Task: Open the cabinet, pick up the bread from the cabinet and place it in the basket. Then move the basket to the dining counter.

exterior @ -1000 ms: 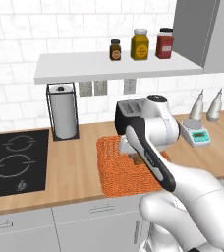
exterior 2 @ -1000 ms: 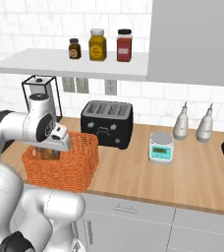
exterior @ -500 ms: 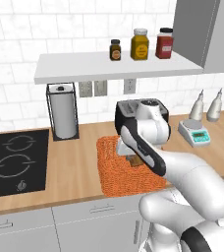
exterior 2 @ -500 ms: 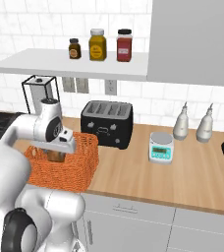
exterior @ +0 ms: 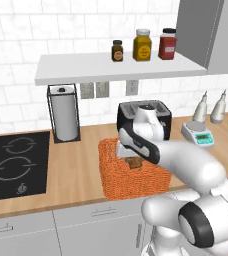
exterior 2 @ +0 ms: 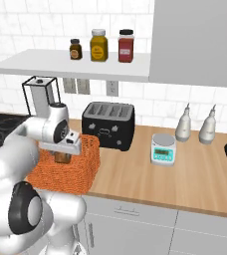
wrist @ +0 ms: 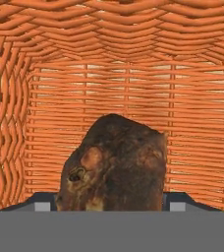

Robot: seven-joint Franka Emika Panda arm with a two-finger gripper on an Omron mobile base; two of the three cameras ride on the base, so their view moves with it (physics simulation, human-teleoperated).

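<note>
From the left base view you see the gripper [exterior: 134, 161] clamped on the bread [exterior: 134, 163], low inside the basket [exterior: 131, 172] on the counter [exterior: 71, 177]. From the right, the black toaster [exterior 2: 108, 124] stands just beyond the basket [exterior 2: 68, 167]. Looking along the hand, the bread [wrist: 115, 165] sits with its long axis across the fingers, basket walls [wrist: 6, 123] close around.

Basket [wrist: 128, 74] of woven orange wicker, ribbed; bread [wrist: 116, 165] dark, rough, crusty; worktop [exterior 2: 195, 174] smooth light wood.

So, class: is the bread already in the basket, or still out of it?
In, though still gripped. The pincer holds the bread low between the basket walls; the hand view shows wicker all around it.
</note>
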